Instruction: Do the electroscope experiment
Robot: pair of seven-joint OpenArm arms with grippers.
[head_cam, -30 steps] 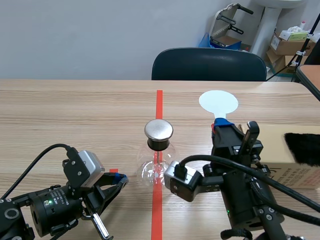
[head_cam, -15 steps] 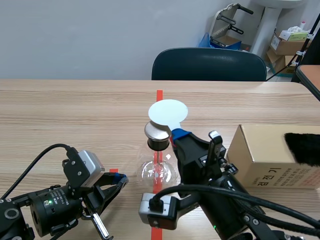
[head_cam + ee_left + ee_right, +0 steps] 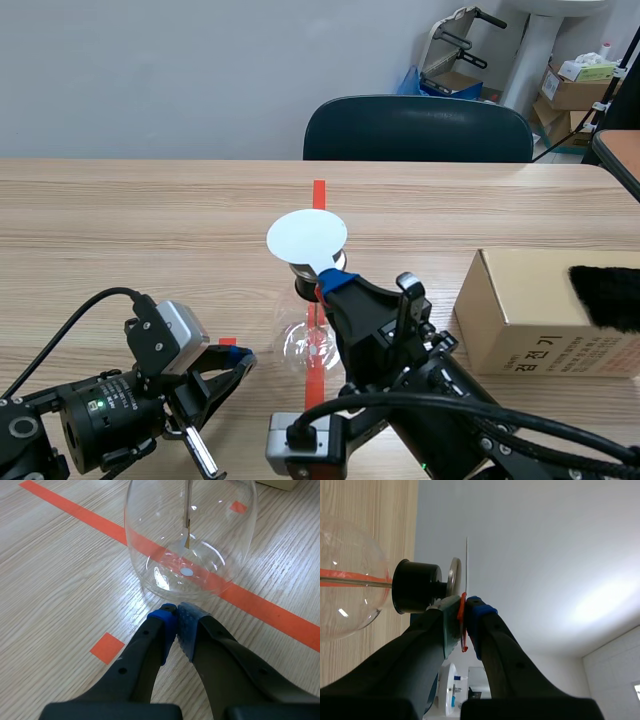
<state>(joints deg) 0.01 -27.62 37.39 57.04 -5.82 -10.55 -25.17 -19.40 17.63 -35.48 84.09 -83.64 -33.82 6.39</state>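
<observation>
The right claw (image 3: 464, 612) is gripping a white disc paddle (image 3: 307, 238) between its pads, holding the disc just off the metal cap (image 3: 454, 575) of the glass electroscope (image 3: 190, 540); contact is unclear. The left claw (image 3: 176, 612) is resting closed on nothing, with the electroscope's bulb sitting just ahead of its tips.

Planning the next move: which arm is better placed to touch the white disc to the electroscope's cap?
Right: the right fingers clamp the white disc over the metal cap; the left fingers lie shut, empty, by the flask.
</observation>
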